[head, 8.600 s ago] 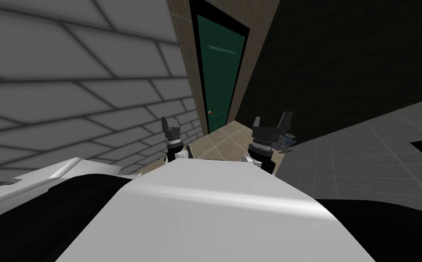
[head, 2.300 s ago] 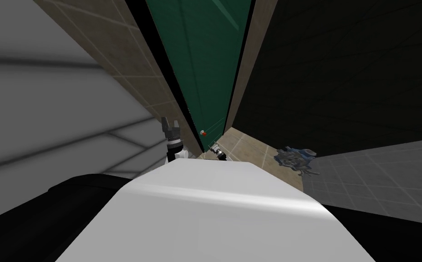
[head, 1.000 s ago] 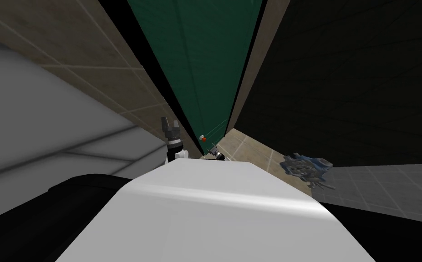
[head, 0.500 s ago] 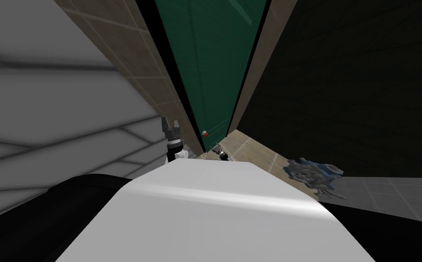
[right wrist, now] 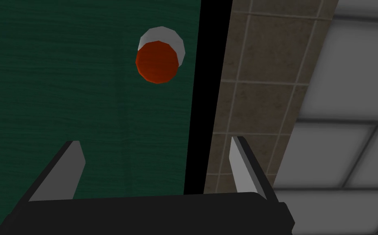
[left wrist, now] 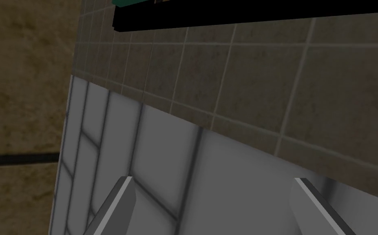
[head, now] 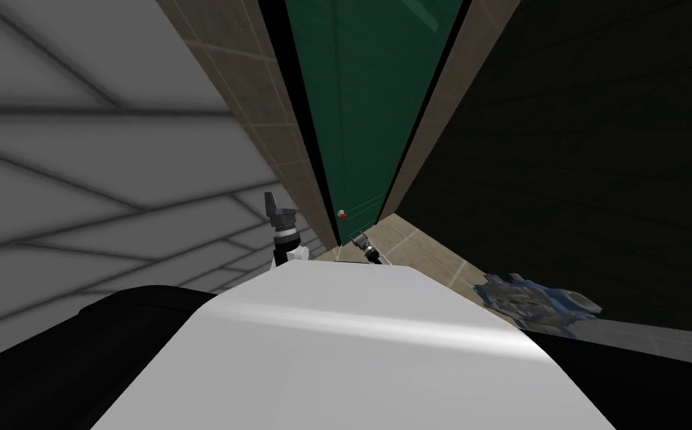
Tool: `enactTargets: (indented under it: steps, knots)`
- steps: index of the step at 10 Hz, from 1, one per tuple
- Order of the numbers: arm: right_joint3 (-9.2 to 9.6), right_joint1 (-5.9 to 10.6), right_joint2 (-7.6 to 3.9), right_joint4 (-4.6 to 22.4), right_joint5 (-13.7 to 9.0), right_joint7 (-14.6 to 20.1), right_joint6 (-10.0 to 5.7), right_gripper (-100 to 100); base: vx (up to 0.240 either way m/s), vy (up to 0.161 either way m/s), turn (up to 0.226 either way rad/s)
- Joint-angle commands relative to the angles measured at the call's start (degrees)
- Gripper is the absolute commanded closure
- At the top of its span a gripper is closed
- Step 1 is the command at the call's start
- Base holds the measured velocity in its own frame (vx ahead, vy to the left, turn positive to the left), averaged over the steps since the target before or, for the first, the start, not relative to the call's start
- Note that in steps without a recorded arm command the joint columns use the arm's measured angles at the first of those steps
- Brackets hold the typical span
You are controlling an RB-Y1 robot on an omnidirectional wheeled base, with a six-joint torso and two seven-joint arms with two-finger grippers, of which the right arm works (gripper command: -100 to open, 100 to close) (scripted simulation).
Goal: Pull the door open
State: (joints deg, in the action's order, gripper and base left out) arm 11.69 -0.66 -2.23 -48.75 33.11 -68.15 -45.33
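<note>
Hovering clear of edge-side knob point(right wrist: 158, 61): R end effector point(right wrist: 155, 141).

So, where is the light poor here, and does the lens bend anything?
Head view: the wide lens splays the grey wall and tilts the green door; the dark wall on the right is barely lit. Right wrist view: door and red knob evenly lit, no glare.

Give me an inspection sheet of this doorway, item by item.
Surface: tan tiled floor before the green door.
Job's things: door apparently shut in its black frame; red knob near the frame-side edge.
Clutter: blue-grey heap on the floor to my right.
Hands: right hand open, short of the knob, not touching; left hand open, toward the grey tiled wall.
Cables: nothing seen.
Surroundings: that wall on my left, dark wall on my right.
</note>
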Motion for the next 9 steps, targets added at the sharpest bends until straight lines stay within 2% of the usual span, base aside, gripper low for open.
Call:
enactTargets:
  steps: [1, 2, 9]
  knots:
    - [-2.34, 0.74, -0.26, 1.35, -0.04, -0.41, -0.67, -100, -0.096, -0.015, 0.204]
    - [-2.34, 0.74, -0.26, 1.35, -0.04, -0.41, -0.67, -100, -0.063, -0.005, 0.049]
    - [-12.00, 2.14, -1.35, 2.56, 0.52, -0.38, -0.90, -100, -0.059, 0.011, 0.196]
